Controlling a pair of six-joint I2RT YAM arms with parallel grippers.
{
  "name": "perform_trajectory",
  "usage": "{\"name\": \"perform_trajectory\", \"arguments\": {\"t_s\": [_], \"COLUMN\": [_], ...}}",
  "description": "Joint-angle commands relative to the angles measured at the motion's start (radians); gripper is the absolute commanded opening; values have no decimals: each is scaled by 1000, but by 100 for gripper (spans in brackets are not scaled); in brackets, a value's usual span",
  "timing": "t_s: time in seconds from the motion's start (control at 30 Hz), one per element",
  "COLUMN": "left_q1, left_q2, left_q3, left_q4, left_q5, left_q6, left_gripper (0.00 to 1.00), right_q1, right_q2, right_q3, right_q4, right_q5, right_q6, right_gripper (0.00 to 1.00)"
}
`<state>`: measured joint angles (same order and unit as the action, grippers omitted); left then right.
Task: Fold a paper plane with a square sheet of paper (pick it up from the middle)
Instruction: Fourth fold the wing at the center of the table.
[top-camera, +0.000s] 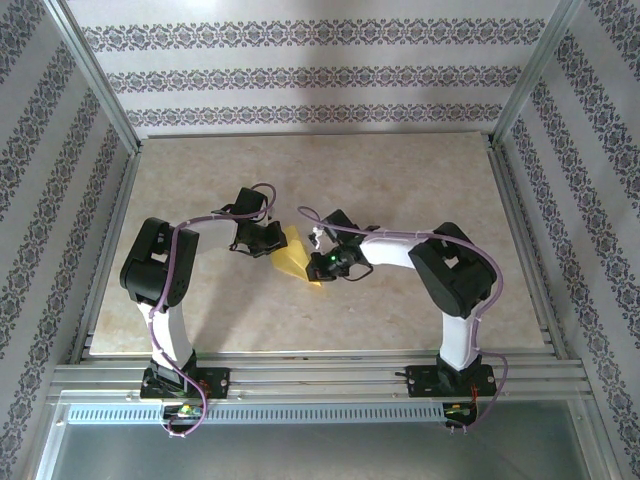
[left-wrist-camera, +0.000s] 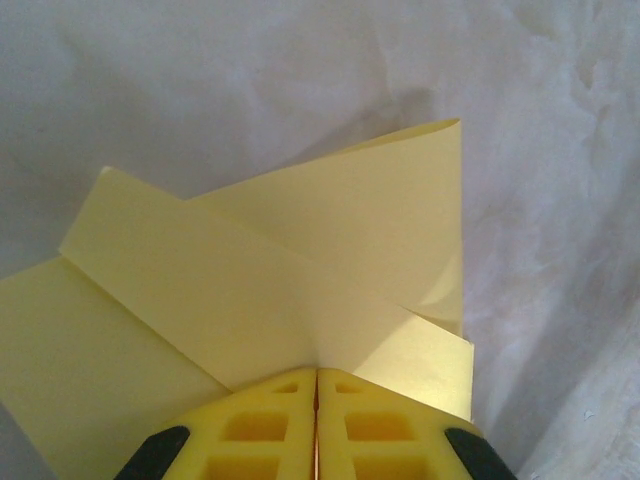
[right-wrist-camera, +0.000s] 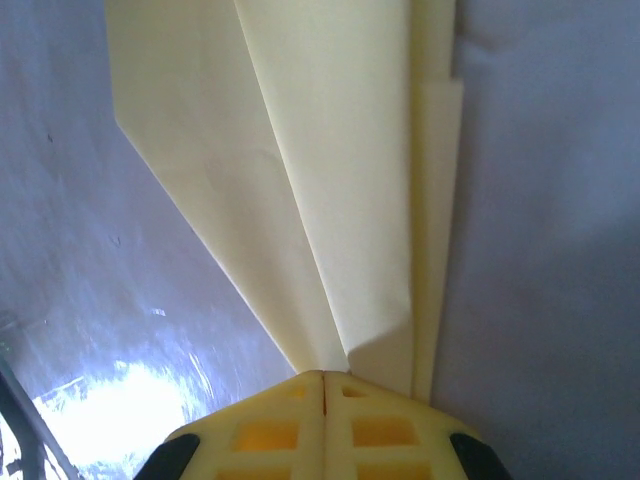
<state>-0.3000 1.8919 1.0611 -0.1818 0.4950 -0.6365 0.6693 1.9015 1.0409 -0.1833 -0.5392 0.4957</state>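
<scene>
The yellow paper plane (top-camera: 293, 255) lies between the two arms on the middle of the table, folded into layered flaps. My left gripper (top-camera: 272, 247) is shut on its left edge; in the left wrist view the yellow pads (left-wrist-camera: 270, 425) meet on the paper plane (left-wrist-camera: 300, 270), whose overlapping flaps spread away from the tips. My right gripper (top-camera: 318, 268) is shut on the lower right end; in the right wrist view the paper plane (right-wrist-camera: 330, 180) runs away from the closed pads (right-wrist-camera: 380, 430) as a long narrow wedge with creased layers.
The beige table top (top-camera: 400, 180) has open room behind and to both sides of the arms. Patterned walls (top-camera: 300, 80) enclose it at the back and sides. A metal rail (top-camera: 320, 375) carries the arm bases along the near edge.
</scene>
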Motion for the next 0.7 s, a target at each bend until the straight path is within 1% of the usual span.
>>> {"name": "perform_trajectory", "arguments": {"t_s": [0.0,0.17,0.27,0.33,0.4,0.43,0.5,0.6,0.67], "left_q1": [-4,-4,-3,-6,-7,-7,-6,-6,-7], "left_q2": [50,51,41,16,-31,-59,-117,-192,-246], "left_q3": [0,6,14,22,32,33,32,8,-41], "left_q4": [-93,-96,-86,-68,-39,-16,11,17,47], "left_q5": [-82,-77,-52,-16,52,82,108,97,84], "left_q6": [27,34,31,9,-28,-51,-76,-97,-121], "left_gripper": [10,10,10,14,21,23,27,34,40], "right_q1": [-5,-27,-47,-64,-69,-74,-87,-116,-130], "right_q2": [-45,-107,-169,-229,-278,-300,-332,-354,-350], "right_q3": [-77,-156,-210,-246,-248,-248,-259,-269,-257], "right_q4": [-44,-5,96,209,233,239,269,296,296], "right_q5": [-34,-53,-85,-123,-96,-73,-44,1,22], "right_q6": [-37,-48,4,61,76,81,98,125,120], "right_gripper": [5,6,6,7,9,11,19,26,35]}}
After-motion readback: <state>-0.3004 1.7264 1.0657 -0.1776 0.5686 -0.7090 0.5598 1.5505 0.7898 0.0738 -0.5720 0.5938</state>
